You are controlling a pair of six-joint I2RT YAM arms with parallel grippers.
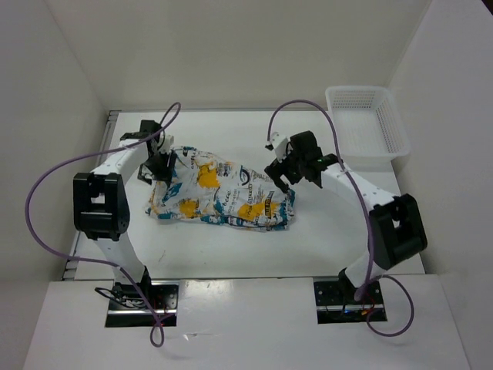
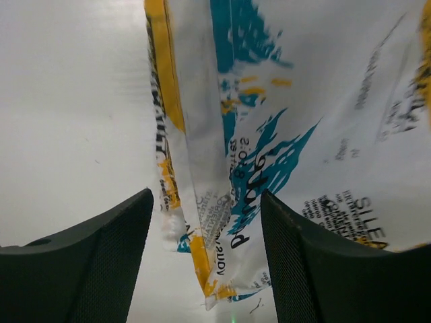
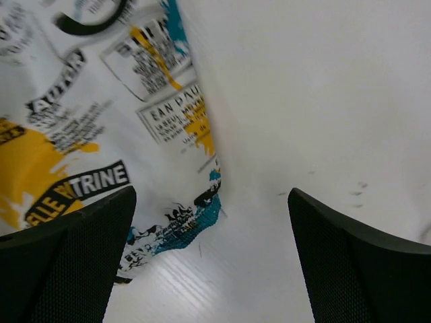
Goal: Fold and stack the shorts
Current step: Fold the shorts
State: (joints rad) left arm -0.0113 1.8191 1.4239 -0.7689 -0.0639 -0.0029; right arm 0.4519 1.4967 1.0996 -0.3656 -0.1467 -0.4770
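The shorts (image 1: 219, 193) lie spread and wrinkled on the white table, white with yellow-orange and teal patches and dark lettering. My left gripper (image 1: 159, 166) is open over their far left edge; in the left wrist view a folded cloth corner (image 2: 222, 202) lies between the fingers (image 2: 101, 262), not gripped. My right gripper (image 1: 283, 173) is open over their far right corner; in the right wrist view the cloth edge (image 3: 168, 195) reaches in from the left between the fingers (image 3: 363, 269).
A white plastic mesh basket (image 1: 363, 122) stands at the back right of the table. White walls enclose the table at the back and sides. The arm bases sit at the near edge.
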